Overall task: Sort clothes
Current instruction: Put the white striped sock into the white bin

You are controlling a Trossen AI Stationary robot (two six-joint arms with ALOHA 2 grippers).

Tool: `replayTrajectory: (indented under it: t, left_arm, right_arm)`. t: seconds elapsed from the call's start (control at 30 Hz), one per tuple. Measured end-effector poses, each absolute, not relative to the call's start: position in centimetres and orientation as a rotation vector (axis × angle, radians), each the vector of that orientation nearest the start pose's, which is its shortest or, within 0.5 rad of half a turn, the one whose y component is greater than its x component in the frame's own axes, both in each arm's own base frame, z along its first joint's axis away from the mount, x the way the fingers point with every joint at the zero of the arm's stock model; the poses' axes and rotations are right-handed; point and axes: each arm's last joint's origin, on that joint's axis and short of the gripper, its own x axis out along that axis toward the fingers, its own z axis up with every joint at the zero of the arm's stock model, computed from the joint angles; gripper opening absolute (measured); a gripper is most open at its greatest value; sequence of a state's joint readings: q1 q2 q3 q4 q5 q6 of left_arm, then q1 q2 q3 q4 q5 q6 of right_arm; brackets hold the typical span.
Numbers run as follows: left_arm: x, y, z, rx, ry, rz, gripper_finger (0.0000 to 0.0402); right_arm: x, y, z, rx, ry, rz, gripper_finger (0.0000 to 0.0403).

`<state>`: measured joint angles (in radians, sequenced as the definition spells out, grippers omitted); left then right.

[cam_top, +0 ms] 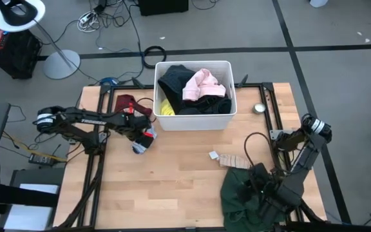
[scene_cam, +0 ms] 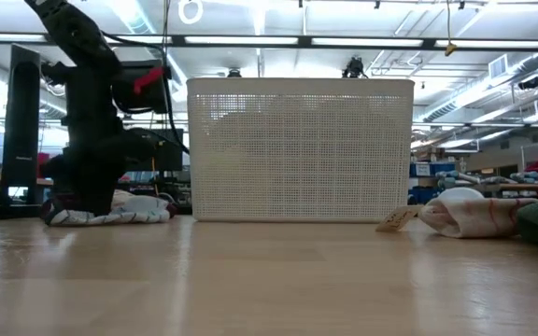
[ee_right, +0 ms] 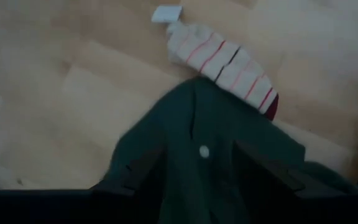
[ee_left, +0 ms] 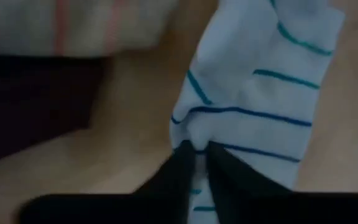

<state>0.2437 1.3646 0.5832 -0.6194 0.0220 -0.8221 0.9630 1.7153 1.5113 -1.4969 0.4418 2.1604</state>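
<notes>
My left gripper (cam_top: 143,135) is down at the table's left, just left of the white bin (cam_top: 195,122). It is shut on a white sock with blue stripes (ee_left: 260,93). A second sock with red stripes (ee_left: 61,25) and a maroon piece (cam_top: 126,103) lie beside it. My right gripper (ee_right: 204,177) is open at the near right, with its fingers over a dark green top (cam_top: 240,193). A red-striped sock (cam_top: 234,160) lies at that top's far edge. Black, pink (cam_top: 201,84) and yellow (cam_top: 166,108) clothes lie in the bin. My left gripper pinches a raised fold of the blue-striped sock (ee_left: 194,144) between its two fingertips, coming from above and pointing down. The rest of the sock lies on the table (scene_cam: 110,213). My right gripper's fingers (ee_right: 135,168) stand over the green top; I cannot tell whether they touch it.
The white bin stands at the table's far middle. A small paper tag (cam_top: 213,154) lies by the red-striped sock, and a small round metal thing (cam_top: 259,108) sits right of the bin. Bare wood (cam_top: 172,180) lies between the arms.
</notes>
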Motion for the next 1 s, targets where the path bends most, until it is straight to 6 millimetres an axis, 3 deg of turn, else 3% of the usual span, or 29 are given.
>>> replayTrajectory:
  t: [0.07, 0.17, 0.33, 0.47, 0.63, 0.83, 1.0]
  left_arm:
    - [19.6, 4.5, 14.2, -0.87, 1.232, 0.721, 0.0015]
    - [20.6, 4.0, 15.8, -0.848, 1.19, 0.676, 0.0009]
    - [22.9, 2.6, 19.7, -0.77, 1.072, 0.59, 0.0003]
    - [24.3, 1.6, 23.7, -0.7, 0.985, 0.535, 0.0001]
    - [25.6, 1.5, 29.7, -0.6, 0.862, 0.488, 0.0001]
    - [26.1, 2.4, 36.9, -0.493, 0.641, 0.467, 0.0]
    - [25.6, 4.0, 41.0, -0.382, 0.499, 0.57, 0.0]
  right_arm:
    - [17.5, 24.4, 27.0, 0.75, 0.94, -0.914, 0.0172]
    - [17.3, 25.2, 24.9, 0.816, 0.985, -0.867, 0.0156]
    - [17.6, 25.9, 22.0, 0.89, 0.911, -0.757, 0.0133]
    - [17.4, 25.3, 21.4, 0.873, 0.784, -0.693, 0.0118]
    - [15.7, 22.9, 22.5, 0.852, 0.662, -0.622, 0.0098]
    - [13.2, 18.3, 23.0, 0.838, 0.7, -0.537, 0.0074]
    - [11.9, 14.8, 22.6, 0.907, 0.661, -0.477, 0.0061]
